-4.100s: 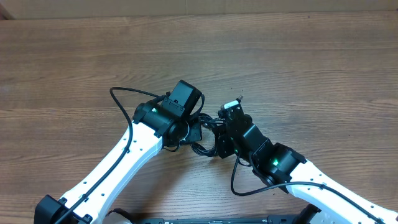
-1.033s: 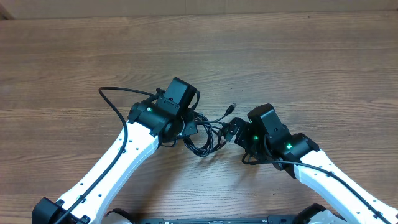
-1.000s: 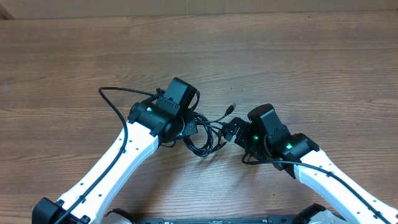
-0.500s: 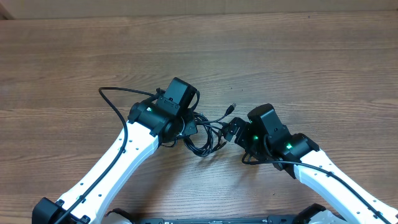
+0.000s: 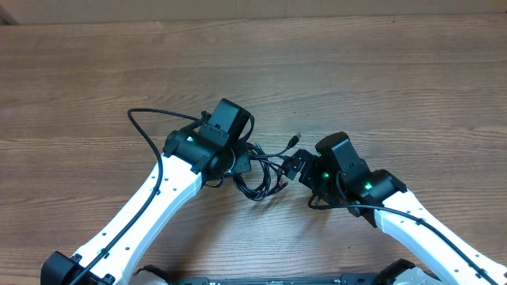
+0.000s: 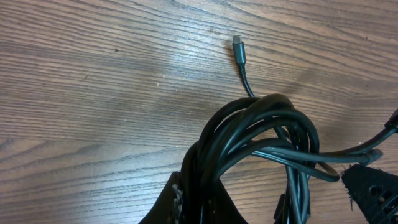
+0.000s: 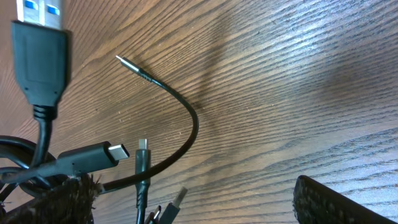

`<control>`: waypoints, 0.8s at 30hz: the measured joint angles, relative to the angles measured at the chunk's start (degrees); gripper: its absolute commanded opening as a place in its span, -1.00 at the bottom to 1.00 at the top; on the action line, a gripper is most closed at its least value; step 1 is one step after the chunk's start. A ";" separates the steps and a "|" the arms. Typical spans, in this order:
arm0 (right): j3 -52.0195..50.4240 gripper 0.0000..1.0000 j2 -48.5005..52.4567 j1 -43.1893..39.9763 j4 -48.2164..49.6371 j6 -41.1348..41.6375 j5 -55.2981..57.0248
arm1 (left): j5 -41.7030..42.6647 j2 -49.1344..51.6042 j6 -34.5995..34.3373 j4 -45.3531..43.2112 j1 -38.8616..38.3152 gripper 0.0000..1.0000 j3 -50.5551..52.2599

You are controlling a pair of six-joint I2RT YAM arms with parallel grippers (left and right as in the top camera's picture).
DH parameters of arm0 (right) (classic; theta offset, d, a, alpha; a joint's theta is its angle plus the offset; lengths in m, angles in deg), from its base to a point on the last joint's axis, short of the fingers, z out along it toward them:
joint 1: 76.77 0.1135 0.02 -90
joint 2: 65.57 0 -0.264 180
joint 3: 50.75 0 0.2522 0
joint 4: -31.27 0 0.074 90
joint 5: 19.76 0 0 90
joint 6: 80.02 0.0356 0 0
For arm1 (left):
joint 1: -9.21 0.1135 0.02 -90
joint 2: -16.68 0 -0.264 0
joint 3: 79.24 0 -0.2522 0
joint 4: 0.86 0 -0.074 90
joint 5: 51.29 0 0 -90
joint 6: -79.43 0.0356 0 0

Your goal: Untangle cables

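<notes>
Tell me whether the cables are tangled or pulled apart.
Tangled: the cables form one overlapping coiled bundle, with only plug tips poking free.

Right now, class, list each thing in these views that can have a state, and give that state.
cables: tangled together in one bundle.
left gripper: shut on the cables.
right gripper: open, gripping nothing.
plug tip: free, unplugged, hanging above the table.
</notes>
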 measured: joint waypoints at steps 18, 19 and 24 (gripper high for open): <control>0.00 1.00 0.00 0.00 1.33 0.00 -0.04 | 0.02 0.00 1.46 0.28 0.00 -0.92 -0.02; 0.00 1.00 0.00 0.00 1.31 0.02 -0.04 | 0.00 0.00 1.46 0.28 0.00 -0.91 0.00; 0.00 0.99 0.00 0.00 1.33 0.00 -2.10 | 0.02 0.00 1.49 0.39 0.00 -0.91 0.00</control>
